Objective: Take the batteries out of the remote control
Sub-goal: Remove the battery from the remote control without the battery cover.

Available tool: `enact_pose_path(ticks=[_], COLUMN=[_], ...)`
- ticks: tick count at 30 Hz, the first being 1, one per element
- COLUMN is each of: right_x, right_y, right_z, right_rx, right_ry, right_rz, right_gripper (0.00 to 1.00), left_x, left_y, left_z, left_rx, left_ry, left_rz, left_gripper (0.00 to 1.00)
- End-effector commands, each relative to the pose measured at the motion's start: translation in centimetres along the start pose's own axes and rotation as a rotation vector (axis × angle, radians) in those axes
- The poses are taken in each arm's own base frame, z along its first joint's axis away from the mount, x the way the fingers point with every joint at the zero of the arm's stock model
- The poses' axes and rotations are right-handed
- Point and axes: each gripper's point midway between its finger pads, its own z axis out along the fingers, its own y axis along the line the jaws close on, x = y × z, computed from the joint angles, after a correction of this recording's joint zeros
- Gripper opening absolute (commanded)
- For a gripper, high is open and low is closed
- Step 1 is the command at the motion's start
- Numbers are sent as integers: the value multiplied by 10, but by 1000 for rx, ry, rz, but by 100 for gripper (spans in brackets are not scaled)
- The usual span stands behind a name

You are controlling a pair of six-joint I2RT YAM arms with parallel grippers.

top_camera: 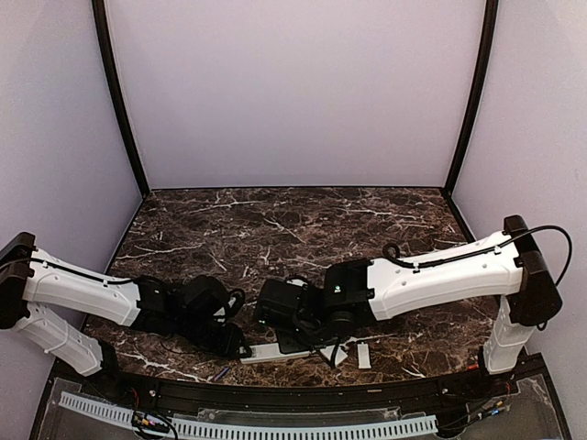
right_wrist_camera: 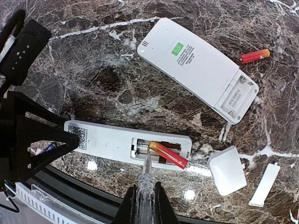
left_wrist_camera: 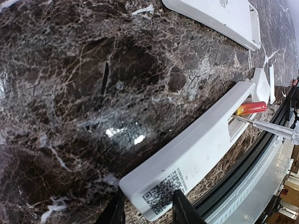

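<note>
A white remote control [right_wrist_camera: 107, 141] lies face down near the table's front edge with its battery bay open. One red battery [right_wrist_camera: 169, 155] sticks up slanted out of that bay; it also shows in the left wrist view as the red battery [left_wrist_camera: 252, 108]. My right gripper [right_wrist_camera: 146, 189] is shut on a clear pointed tool [right_wrist_camera: 147, 168], whose tip rests in the bay beside the battery's yellow end. My left gripper [left_wrist_camera: 149, 207] is part open around the QR-code end of the remote control [left_wrist_camera: 196, 147], one finger on each long side.
A second white remote [right_wrist_camera: 194, 63] lies farther back, bay open, with a loose red battery [right_wrist_camera: 254, 56] beside it. Two white covers [right_wrist_camera: 227, 170] [right_wrist_camera: 264, 184] lie to the right. A slim bluish battery [top_camera: 220, 373] rests by the black front rail [right_wrist_camera: 84, 189].
</note>
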Motion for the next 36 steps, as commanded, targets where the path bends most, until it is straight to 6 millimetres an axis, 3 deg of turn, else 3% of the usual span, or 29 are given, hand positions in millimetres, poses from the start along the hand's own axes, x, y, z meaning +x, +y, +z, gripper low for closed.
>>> enact_pose_path(ticks=[1, 29, 32, 36], right_x=[4, 2, 1, -5], right_y=[-8, -36, -30, -7], right_z=[-3, -32, -37, -50], right_rx=[61, 142, 115, 15], right_ry=[-4, -41, -50, -91], right_rz=[-14, 38, 21, -17], right_gripper=[0, 0, 0, 0], left_x=[6, 6, 6, 6], left_y=[4, 4, 4, 4], left_z=[3, 1, 0, -2], left_rx=[-10, -18, -17, -20], left_ry=[17, 10, 8, 2], left_rz=[-1, -3, -3, -3], left_gripper=[34, 33, 33, 32])
